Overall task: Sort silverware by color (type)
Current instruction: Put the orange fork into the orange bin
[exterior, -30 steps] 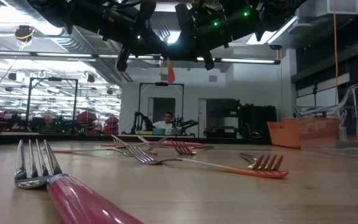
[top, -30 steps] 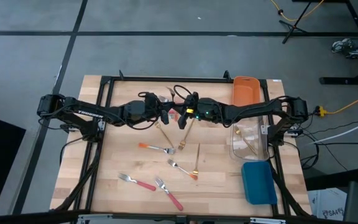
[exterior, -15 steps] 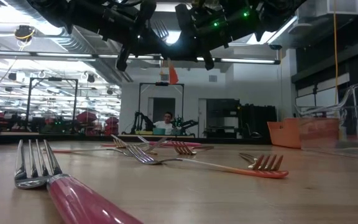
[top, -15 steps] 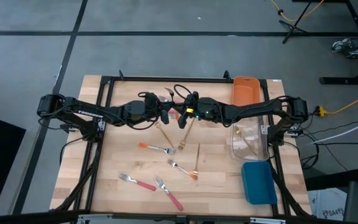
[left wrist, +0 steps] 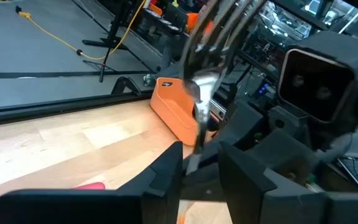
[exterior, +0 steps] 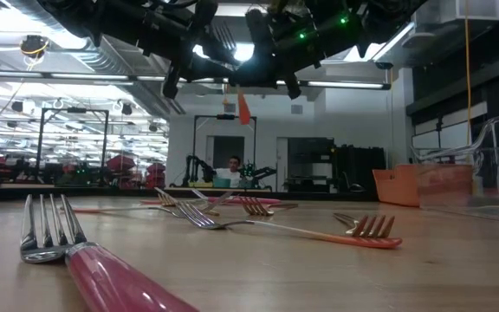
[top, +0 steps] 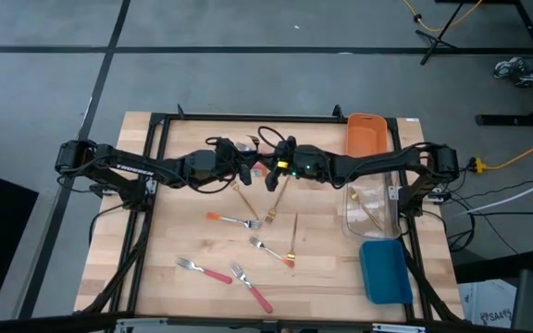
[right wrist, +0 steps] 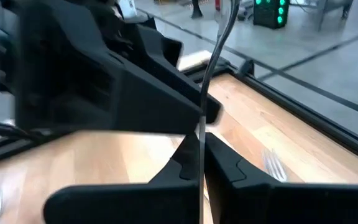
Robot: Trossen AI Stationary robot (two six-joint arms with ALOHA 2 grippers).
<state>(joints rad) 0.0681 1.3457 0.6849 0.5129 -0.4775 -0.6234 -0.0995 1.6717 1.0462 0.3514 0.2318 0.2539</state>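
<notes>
Both arms meet above the table's middle. Between them is a fork (left wrist: 207,81) with a silver head and an orange handle, lifted clear. Its orange handle end (exterior: 243,108) hangs below the grippers. My right gripper (top: 268,178) is shut on the fork's thin silver shaft (right wrist: 215,56). My left gripper (top: 248,172) faces it with open fingers, which stand on either side of the fork's neck (left wrist: 197,127). Other silverware lies flat on the table: gold forks (top: 276,199), orange-handled forks (top: 229,219) and pink-handled forks (top: 204,271). My right gripper pinches the fork's silver shaft (right wrist: 201,134) between its two fingers, which lie across it. It comes roughly level from the table's right. The fork is clear of the table and about upright, head above and orange handle end hanging below.
Three bins stand along the right side: orange (top: 364,134) at the far end, clear (top: 357,220) in the middle with a gold utensil inside, blue (top: 384,271) nearest. A pink-handled fork (exterior: 55,238) lies close to the low camera. A person shows in the room beyond the table.
Both arms have stayed in place above the table's middle. In the low view the fork's orange handle end has sunk a little and swung slightly sideways below the grippers.
</notes>
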